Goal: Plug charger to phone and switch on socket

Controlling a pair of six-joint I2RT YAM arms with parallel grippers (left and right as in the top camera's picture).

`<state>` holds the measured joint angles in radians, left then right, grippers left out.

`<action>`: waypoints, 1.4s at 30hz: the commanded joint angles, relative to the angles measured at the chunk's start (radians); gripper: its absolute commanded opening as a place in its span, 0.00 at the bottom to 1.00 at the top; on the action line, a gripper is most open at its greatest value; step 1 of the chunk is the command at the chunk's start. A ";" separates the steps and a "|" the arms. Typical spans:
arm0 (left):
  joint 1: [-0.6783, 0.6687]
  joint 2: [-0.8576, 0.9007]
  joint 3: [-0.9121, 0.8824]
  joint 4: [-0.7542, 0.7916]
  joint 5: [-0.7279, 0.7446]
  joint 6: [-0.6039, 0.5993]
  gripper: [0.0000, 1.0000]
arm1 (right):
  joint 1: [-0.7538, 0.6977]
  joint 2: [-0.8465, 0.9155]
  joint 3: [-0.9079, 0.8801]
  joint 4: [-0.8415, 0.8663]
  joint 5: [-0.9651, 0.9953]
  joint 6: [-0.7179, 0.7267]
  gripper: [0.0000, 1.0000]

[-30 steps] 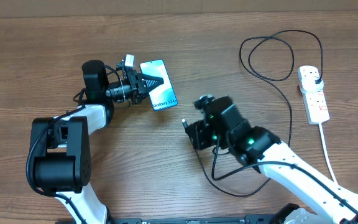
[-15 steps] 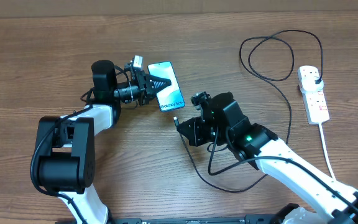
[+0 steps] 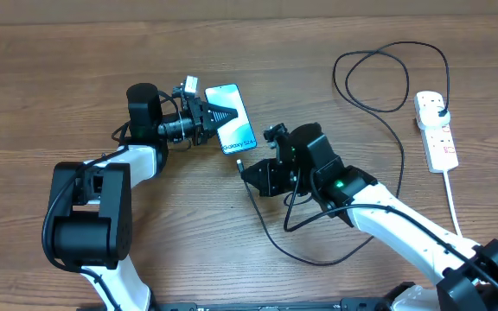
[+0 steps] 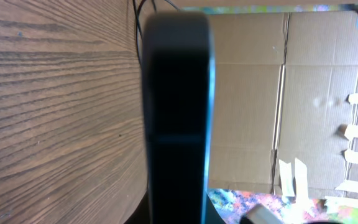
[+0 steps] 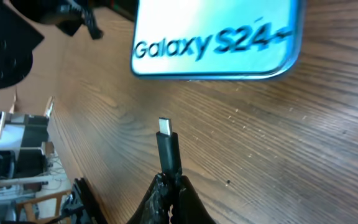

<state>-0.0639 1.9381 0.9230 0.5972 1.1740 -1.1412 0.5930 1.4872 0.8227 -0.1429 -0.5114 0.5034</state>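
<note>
Clamped in right gripper: charger, long axis and metal tip straight ahead toward phone (small gap between). Left gripper clamped on phone. Wooden table, cardboard wall.

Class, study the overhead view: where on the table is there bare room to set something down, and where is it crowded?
Bare wooden table lies far left, past the left gripper; also between the slim blue-screened phone and the thin black charger cable loop. Crowded: centre, where the right gripper holds the connector by the phone, and around the white power strip.
</note>
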 commanded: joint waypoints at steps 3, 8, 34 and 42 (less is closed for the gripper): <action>0.003 0.001 0.028 0.011 0.024 0.042 0.04 | -0.026 -0.001 -0.005 0.009 -0.030 0.010 0.04; 0.003 0.001 0.028 0.018 0.031 0.042 0.04 | -0.026 0.012 -0.005 0.027 -0.030 0.016 0.04; 0.003 0.001 0.028 0.041 0.055 0.042 0.04 | -0.043 0.061 -0.005 0.090 -0.059 0.025 0.04; 0.003 0.001 0.028 0.043 0.058 0.047 0.04 | -0.060 0.061 -0.005 0.090 -0.060 0.029 0.04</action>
<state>-0.0639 1.9381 0.9230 0.6281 1.1969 -1.1221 0.5419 1.5387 0.8227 -0.0635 -0.5652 0.5247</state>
